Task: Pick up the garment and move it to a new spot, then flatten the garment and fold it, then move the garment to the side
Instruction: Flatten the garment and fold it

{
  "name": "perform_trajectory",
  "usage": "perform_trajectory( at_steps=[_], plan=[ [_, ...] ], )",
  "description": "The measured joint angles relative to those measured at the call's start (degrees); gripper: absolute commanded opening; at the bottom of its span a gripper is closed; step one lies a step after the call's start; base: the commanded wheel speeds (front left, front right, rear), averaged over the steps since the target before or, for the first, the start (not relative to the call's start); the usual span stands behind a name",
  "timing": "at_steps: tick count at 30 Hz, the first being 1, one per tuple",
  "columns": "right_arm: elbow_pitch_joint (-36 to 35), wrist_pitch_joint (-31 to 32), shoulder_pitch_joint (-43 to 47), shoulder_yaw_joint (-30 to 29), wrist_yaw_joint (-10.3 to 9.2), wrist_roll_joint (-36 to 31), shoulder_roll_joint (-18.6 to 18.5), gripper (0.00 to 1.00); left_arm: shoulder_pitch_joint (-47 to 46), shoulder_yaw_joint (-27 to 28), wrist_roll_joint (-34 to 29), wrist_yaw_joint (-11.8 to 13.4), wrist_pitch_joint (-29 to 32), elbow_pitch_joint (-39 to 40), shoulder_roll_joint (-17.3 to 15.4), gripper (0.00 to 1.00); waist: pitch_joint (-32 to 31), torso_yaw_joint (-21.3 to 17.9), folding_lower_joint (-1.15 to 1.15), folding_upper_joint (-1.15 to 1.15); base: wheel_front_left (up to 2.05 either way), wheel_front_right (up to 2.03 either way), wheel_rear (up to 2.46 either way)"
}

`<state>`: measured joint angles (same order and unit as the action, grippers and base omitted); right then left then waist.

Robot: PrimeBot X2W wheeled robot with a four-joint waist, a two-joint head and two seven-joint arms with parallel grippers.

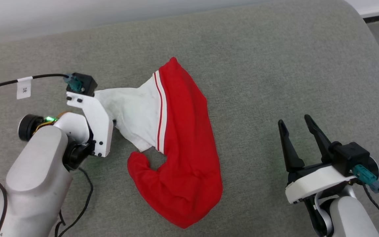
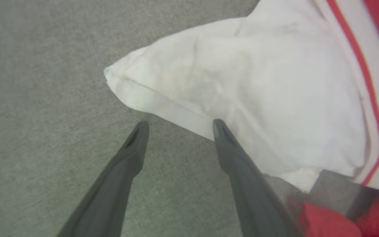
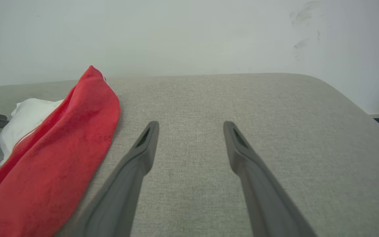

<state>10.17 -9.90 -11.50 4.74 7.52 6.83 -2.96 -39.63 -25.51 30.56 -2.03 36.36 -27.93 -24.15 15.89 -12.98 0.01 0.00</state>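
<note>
The garment (image 1: 183, 131) lies crumpled on the grey cushioned surface (image 1: 275, 65). Its red body runs from the upper middle to the lower middle, and one white sleeve (image 1: 133, 112) with red stripes reaches left. No lettering shows. My left arm's wrist hangs over the sleeve's left end and hides the fingers in the head view. In the left wrist view the left gripper (image 2: 180, 126) is open, pointing down, its right fingertip (image 2: 220, 128) at the sleeve hem (image 2: 163, 108). Nothing lies between the fingers. My right gripper (image 1: 294, 120) is open and empty, well right of the garment (image 3: 61, 141).
Black cables (image 1: 2, 84) trail over the surface at the far left and beside my left forearm. The surface's rounded corner (image 1: 357, 13) and right edge drop to the floor at the upper right. A pale wall (image 3: 189, 33) rises behind the far edge.
</note>
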Motion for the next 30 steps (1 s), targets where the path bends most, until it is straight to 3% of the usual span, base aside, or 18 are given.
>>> perform_trajectory(
  at_steps=[4, 5, 6, 7, 8, 16, 22, 30],
  plan=[
    [1.4, -0.69, -1.03, 1.23, 0.0, 0.32, 0.01, 1.0, -1.23, -0.43, 1.88, -1.0, 4.55, -3.68, 0.05, 1.0, 1.03, -1.14, 0.0, 0.0, 0.0, 0.0, 0.0],
    [1.7, -0.75, -1.25, 1.42, 0.0, 0.43, 0.0, 1.0, -1.68, -0.52, 2.41, -1.12, 5.33, -4.39, 0.34, 0.87, 1.16, -1.31, 0.0, 0.0, 0.0, 0.0, 0.0],
    [1.98, -0.8, -1.48, 1.6, 0.0, 0.53, 0.01, 1.0, -1.89, -0.58, 2.59, -1.42, 5.83, -4.91, 0.43, 0.56, 1.24, -1.45, 0.0, 0.0, 0.0, 0.0, 0.0],
    [2.29, -0.92, -1.55, 1.75, 0.0, 0.59, 0.01, 1.0, -2.06, -0.63, 2.79, -1.56, 5.83, -5.36, 0.6, 0.4, 1.32, -1.54, 0.0, 0.0, 0.0, 0.0, 0.0],
    [2.57, -0.93, -1.57, 1.89, 0.0, 0.6, 0.01, 1.0, -2.15, -0.63, 2.98, -1.64, 5.67, -5.78, 0.76, 0.02, 1.39, -1.62, 0.0, 0.0, 0.0, 0.0, 0.0],
    [3.99, -0.9, -2.2, 1.71, 0.0, 0.0, 0.01, 1.0, -2.94, -2.02, 1.74, -2.66, -0.69, -9.2, 2.13, 0.0, 0.46, -1.37, 0.0, 0.0, 0.0, 0.0, 0.0],
    [4.22, -0.03, -0.94, 0.98, 0.0, -1.32, 0.01, 1.0, -2.58, -1.66, 0.31, -0.44, -7.68, -7.86, 2.58, 0.0, -1.98, 0.27, 0.0, 0.0, 0.0, 0.0, 0.0],
    [2.69, 2.22, 2.34, -0.55, 0.0, -2.77, 0.02, 1.0, 6.3, 0.66, 1.09, 3.32, -13.79, 3.27, 1.12, 0.0, -6.98, 3.8, -0.01, 0.0, 0.0, 0.0, 0.0]
  ],
)
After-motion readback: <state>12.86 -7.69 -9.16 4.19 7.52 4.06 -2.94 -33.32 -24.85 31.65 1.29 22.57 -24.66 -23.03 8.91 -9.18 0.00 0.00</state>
